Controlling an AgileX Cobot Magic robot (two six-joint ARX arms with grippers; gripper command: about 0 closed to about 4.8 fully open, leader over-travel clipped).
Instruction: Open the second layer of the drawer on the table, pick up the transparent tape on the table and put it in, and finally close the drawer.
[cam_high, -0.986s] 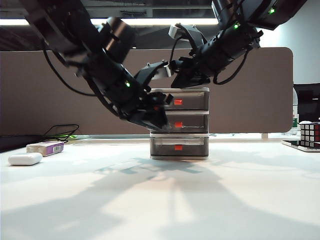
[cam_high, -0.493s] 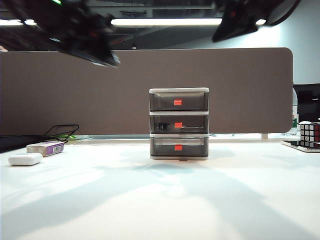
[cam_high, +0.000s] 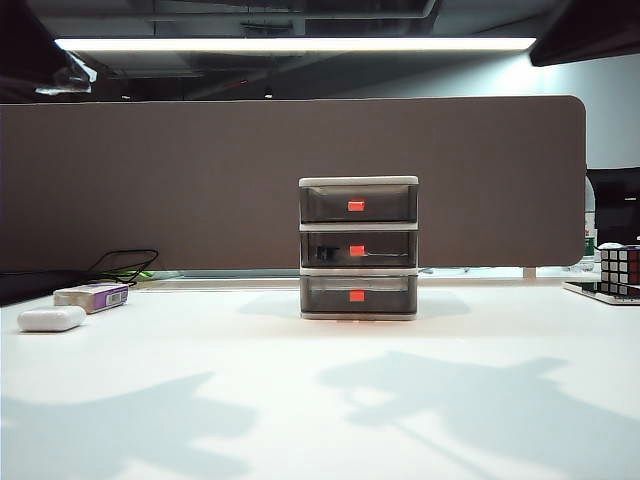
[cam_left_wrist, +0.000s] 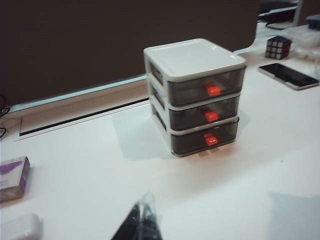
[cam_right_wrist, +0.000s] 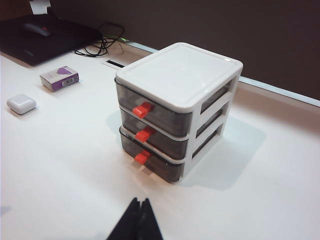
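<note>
You've got the small white-framed 3-tier drawer unit (cam_high: 358, 248) standing upright mid-counter, just in front of the dark brown-grey partition panel (cam_high: 200, 180). Of the 3 smoky translucent grey tiers, the upper two sit flush in the frame and the bottom one sticks out slightly, each with a small red-orange tab. The second layer (cam_high: 358, 248), the middle tier, is pushed in; a dark shape shows through its front at the left in the exterior view, most likely the transparent tape's (cam_high: 327, 252) black clip, but you can't make out the roll itself.

The large plain white counter (cam_high: 320, 400) around the unit carries a purple-and-white box (cam_high: 92, 296) and a white oval case (cam_high: 50, 318), side by side, well apart from the unit on the left of the exterior view. A black cable (cam_high: 125, 265) loops behind them. On the far right edge there's a multicoloured puzzle cube (cam_high: 620, 268); the left wrist view also shows a flat dark phone (cam_left_wrist: 288, 75) near it.

Left claw (cam_left_wrist: 141, 227): fingers pressed together, nothing held, hanging high above the counter and well apart from the unit, facing its tab side. Right claw (cam_right_wrist: 136, 225): fingers together too, nothing between them, also high and well clear, looking down at the unit's front corner. In the exterior view you only get dark arm parts at the top corners.
</note>
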